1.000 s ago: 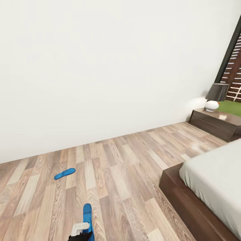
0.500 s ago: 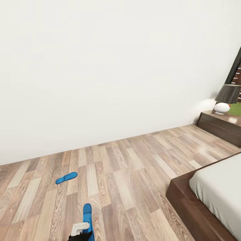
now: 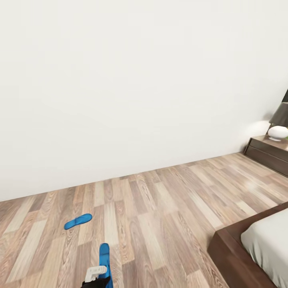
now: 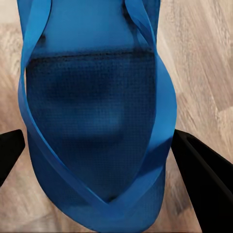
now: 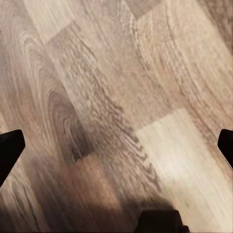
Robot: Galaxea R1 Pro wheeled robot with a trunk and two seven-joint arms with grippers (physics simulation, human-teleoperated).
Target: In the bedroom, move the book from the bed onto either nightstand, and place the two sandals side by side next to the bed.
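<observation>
One bright blue sandal [image 3: 104,256] sticks out forward from my left gripper [image 3: 96,275] at the bottom of the head view. In the left wrist view this sandal [image 4: 92,111] lies strap-up between the two black fingers [image 4: 201,165], which are shut on its sides. The other sandal [image 3: 78,221] lies flat on the plank floor, ahead and to the left, apart from the bed [image 3: 234,256]. A nightstand [image 3: 268,154] stands by the wall at the far right. My right gripper [image 5: 116,145] hangs open over bare floor. The book is out of view.
A plain white wall [image 3: 132,88] runs across ahead. The bed's dark frame corner and off-white mattress [image 3: 270,244] sit at the lower right. A lamp [image 3: 279,127] stands on the nightstand. Wood floor [image 3: 160,216] spreads between the wall and the bed.
The camera has swung left, so the bed, the nightstand and the lamp sit further right in the picture. The held sandal and my left gripper keep their place in the view.
</observation>
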